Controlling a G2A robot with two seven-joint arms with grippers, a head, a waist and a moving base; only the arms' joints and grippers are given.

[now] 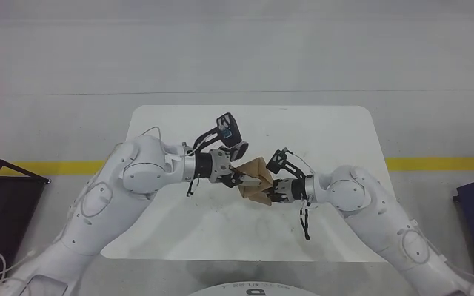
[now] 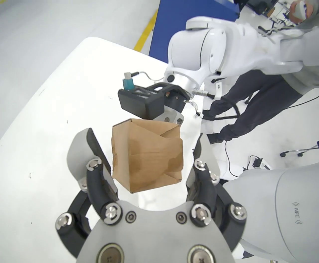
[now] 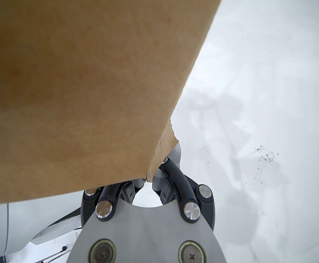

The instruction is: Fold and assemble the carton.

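Grey floor (image 1: pixel 237 44), with a yellow line (image 1: pixel 429 163) crossing it behind the table. In the left wrist view a blue panel (image 2: pixel 194 22) stands beyond the table's far edge.

White table (image 1: pixel 333 140), rounded corners. The right wrist view shows a few faint dark scuffs (image 3: pixel 266 154) on its top.

Left arm (image 1: pixel 141 172) comes in from the table's left side and right arm (image 1: pixel 348 189) from its right. The two wrists meet over the middle of the table.

Carton (image 1: pixel 255 182) sits between the wrists, over the table's middle. It is brown card with plain faces, partly made up into a box. It looks lifted off the table top and is tilted, one corner pointing down. The end facing the left wrist camera is closed by overlapping flaps, creased and a little dented. In the right wrist view one corner is ragged.

At the carton's far end, seen from the left wrist, the right jaws are mostly hidden behind the card. In the right wrist view they are drawn nearly together, fingers (image 3: pixel 175 153) pinching a thin card edge at the ragged corner.

Spread wider than the carton, the left jaws straddle its near end and grip nothing. One finger (image 2: pixel 96 152) is just beside the carton's side, and I cannot tell whether it touches. The other finger stands apart with a clear gap.

Writing: a small printed mark with a wave symbol on a white casing (image 2: pixel 296 211) close to the left wrist camera.
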